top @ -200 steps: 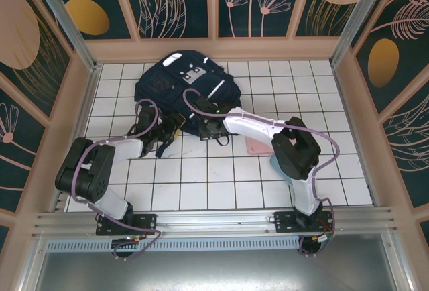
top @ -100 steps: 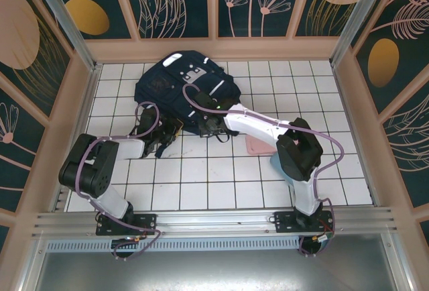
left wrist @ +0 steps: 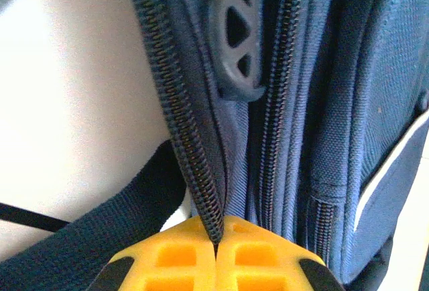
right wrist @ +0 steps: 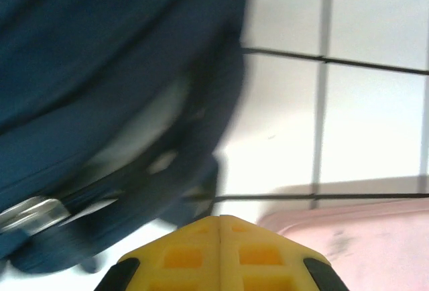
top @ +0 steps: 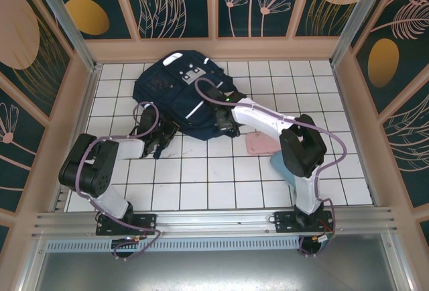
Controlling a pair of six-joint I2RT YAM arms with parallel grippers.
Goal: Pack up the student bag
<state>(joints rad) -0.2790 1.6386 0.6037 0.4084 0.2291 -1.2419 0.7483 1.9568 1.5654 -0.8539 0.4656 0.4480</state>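
The student bag [top: 175,90], dark navy with white stripes, lies at the back middle of the tiled table. My left gripper [top: 162,137] is at its near left edge. In the left wrist view the yellow fingertips [left wrist: 216,241] are shut on the bag's open zipper edge [left wrist: 194,170], and a grey rubber zipper pull [left wrist: 236,36] lies just beyond. My right gripper [top: 226,126] is at the bag's near right edge. Its jaws [right wrist: 221,220] are shut with nothing seen between them. The blurred bag [right wrist: 100,49] and a dark strap are on their left.
A flat pink thing [top: 258,145] lies on the tiles right of the right gripper, also close under it in the wrist view [right wrist: 362,237]. A light blue thing [top: 277,163] peeks out beneath the right arm. Wooden walls [top: 345,90] fence the table on three sides.
The right gripper has swung to the right and slightly back along the bag's near edge, and the bag's cloth has shifted with it. The left gripper has held its place.
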